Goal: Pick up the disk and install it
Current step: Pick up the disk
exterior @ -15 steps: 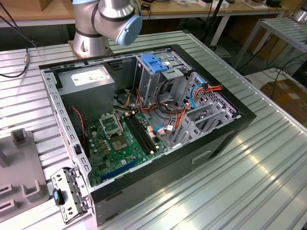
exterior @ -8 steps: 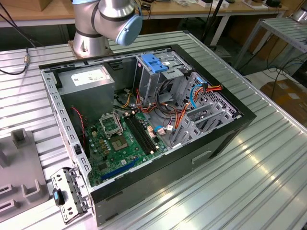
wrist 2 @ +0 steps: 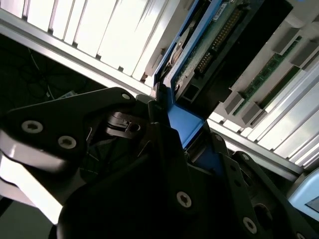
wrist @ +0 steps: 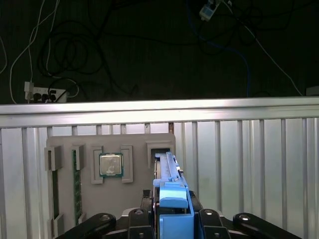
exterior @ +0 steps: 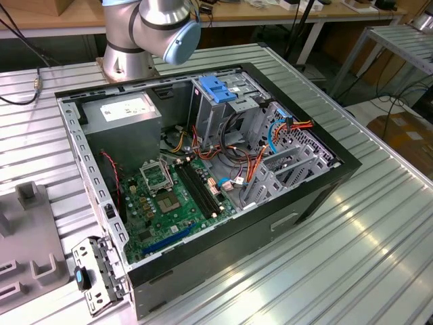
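Observation:
The disk (wrist: pixel 169 174) shows edge-on in the first wrist view, a thin silver slab with a blue plastic carrier. My gripper (wrist: pixel 172 215) is shut on the carrier end, a black finger on each side. The disk's far end is at a slot of a grey holder plate (wrist: pixel 70 144); I cannot tell whether it rests in it. In the second wrist view the disk (wrist 2: pixel 202 55) shows its green circuit board and connector, with the gripper (wrist 2: pixel 182 132) clamped on the blue edge. In the exterior view the open computer case (exterior: pixel 318 196) lies on the table, its metal drive cage (exterior: pixel 233 112) topped by a light-blue latch.
The holder plate also carries a processor chip (wrist: pixel 110 165) and memory sticks (wrist: pixel 77 184). The arm's base (exterior: pixel 145 37) stands behind the case. A grey power-supply box (exterior: pixel 125 118) and the motherboard (exterior: pixel 169 203) sit inside. Another grey fixture (exterior: pixel 27 237) lies at the exterior view's left.

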`<state>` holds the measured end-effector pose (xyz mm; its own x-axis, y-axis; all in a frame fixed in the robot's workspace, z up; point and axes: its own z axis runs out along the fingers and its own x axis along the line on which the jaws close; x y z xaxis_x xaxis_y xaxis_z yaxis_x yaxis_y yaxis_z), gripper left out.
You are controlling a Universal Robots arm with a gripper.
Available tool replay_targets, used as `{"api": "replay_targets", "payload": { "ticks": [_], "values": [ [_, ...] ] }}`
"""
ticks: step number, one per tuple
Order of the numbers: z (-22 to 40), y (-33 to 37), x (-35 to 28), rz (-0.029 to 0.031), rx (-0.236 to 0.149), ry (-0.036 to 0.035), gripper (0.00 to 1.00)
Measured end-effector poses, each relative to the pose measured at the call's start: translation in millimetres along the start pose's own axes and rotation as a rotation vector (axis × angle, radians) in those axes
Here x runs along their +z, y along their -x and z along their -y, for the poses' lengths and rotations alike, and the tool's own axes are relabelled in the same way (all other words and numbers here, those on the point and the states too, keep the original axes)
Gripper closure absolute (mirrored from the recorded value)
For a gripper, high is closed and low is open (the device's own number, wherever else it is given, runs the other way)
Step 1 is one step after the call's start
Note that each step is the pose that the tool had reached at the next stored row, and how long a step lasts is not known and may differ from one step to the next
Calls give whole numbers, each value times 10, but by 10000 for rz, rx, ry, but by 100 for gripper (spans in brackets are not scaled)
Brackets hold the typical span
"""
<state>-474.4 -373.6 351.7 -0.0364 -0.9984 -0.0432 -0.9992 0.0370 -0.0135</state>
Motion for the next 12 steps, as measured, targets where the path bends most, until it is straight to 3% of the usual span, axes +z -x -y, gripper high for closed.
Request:
{"api": "replay_targets", "payload": {
  "ticks": [5, 12],
  "values": [
    [0, 0, -13, -2, 0, 3, 63],
    [1, 4, -101, 0, 0, 0, 63]
  ]
}}
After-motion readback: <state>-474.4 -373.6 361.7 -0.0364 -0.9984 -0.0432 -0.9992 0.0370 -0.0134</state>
